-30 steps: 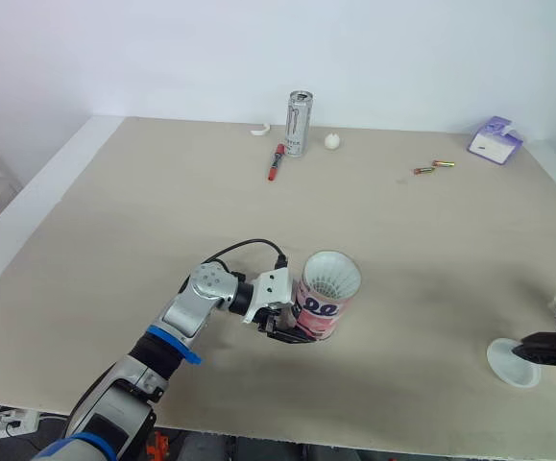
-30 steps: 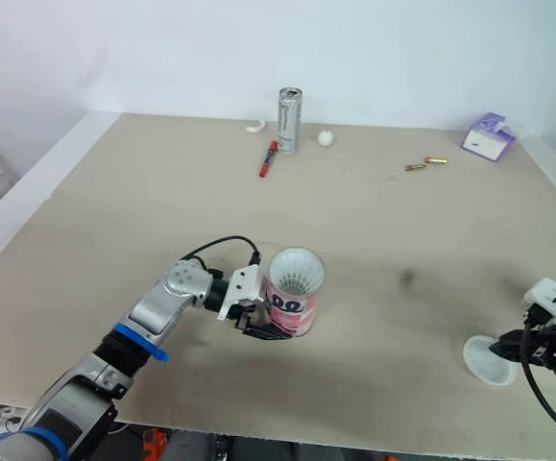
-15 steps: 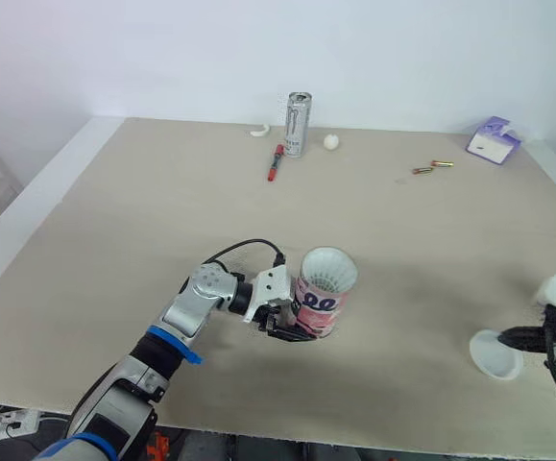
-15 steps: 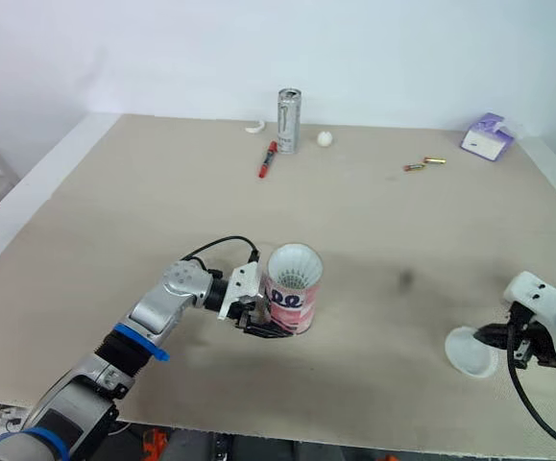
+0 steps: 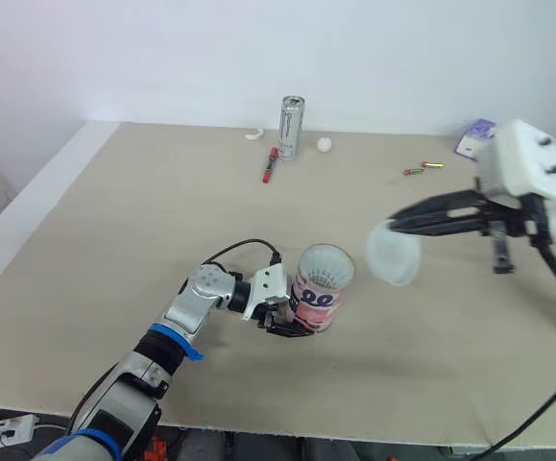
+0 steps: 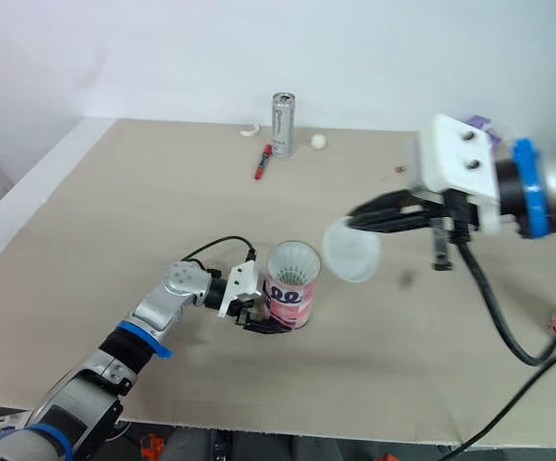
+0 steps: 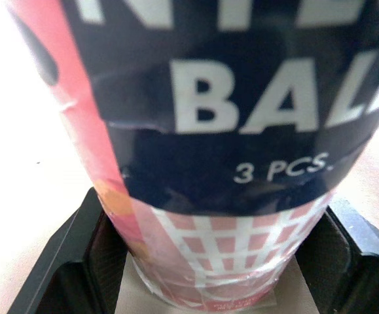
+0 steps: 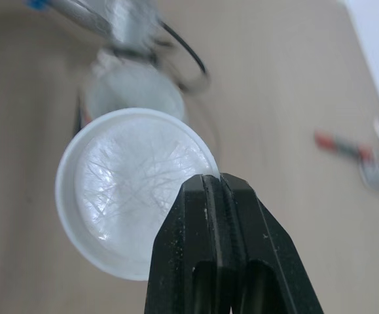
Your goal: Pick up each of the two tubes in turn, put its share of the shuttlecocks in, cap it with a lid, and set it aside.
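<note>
The tube (image 7: 228, 131) was pink-red with a dark navy band carrying white lettering, and had a pink-and-white grid near its base. The lid (image 8: 127, 190) was translucent white. The table (image 5: 162, 211) was beige, the marker (image 5: 268, 170) red, and the can (image 5: 290, 127) silver.

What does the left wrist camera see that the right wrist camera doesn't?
Left wrist view: the label on the tube up close, reading "3 PCS.", with the left gripper's fingers on either side of its base. Right wrist view: a white lid pinched at its rim by the right gripper, with the tube's open top beyond it. Both: the tube and the tan table.
</note>
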